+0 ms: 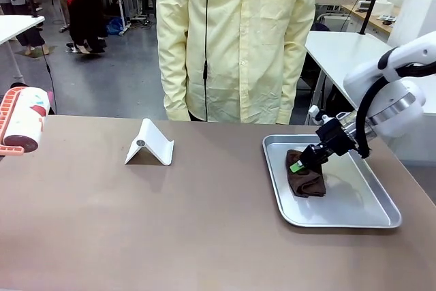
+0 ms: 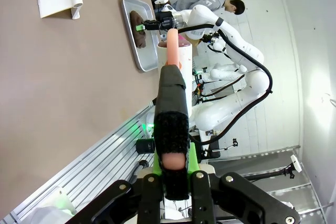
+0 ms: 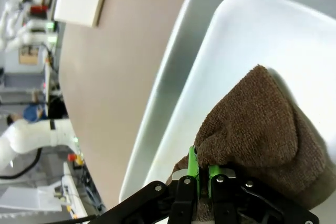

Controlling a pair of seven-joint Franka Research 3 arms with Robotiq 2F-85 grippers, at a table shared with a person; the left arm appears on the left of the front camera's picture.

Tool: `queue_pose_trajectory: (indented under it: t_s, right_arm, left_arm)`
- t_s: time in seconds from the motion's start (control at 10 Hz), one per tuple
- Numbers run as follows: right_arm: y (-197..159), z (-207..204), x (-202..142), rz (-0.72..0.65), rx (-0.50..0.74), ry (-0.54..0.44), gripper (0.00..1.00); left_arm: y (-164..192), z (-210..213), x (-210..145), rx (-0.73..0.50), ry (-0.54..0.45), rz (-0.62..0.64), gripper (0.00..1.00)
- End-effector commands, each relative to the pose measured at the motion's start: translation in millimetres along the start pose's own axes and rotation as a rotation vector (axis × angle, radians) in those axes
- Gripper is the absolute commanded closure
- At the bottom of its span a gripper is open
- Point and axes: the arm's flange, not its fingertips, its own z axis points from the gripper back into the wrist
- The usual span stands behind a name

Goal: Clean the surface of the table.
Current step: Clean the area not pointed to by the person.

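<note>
The wide taupe-brown table (image 1: pixel 170 230) fills the foreground, seemingly unwiped: at 3 o'clock your right gripper (image 1: pixel 300 163) is clamped on a brown cloth (image 1: pixel 310 183) in the silver tray (image 1: pixel 340 221), and at 9 o'clock your left gripper (image 2: pixel 173 156) is closed around a lint roller (image 1: pixel 26 122).

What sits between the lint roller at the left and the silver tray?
Front view: a white folded stand on the table; the rest of that stretch is bare.
</note>
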Motion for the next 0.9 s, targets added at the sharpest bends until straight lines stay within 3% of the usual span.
queue_pose_trajectory:
  t_s: [0.0, 0.4, 0.7, 0.8]
  right_arm:
    - [-32, 20, -19, -0.072, -0.099, -0.102, 0.93]
    - [-55, 61, -39, -0.141, -0.064, -0.186, 0.93]
    - [-23, 108, -56, -0.087, 0.323, -0.207, 0.93]
    - [-2, 127, -62, -0.211, 0.484, -0.224, 0.93]
  left_arm:
    - [-2, 2, 1, -0.007, -0.007, -0.018, 0.81]
    - [-2, 2, 1, -0.007, -0.007, -0.018, 0.81]
    - [-2, 2, 1, -0.007, -0.007, -0.018, 0.81]
    - [-2, 2, 1, -0.007, -0.007, -0.018, 0.81]
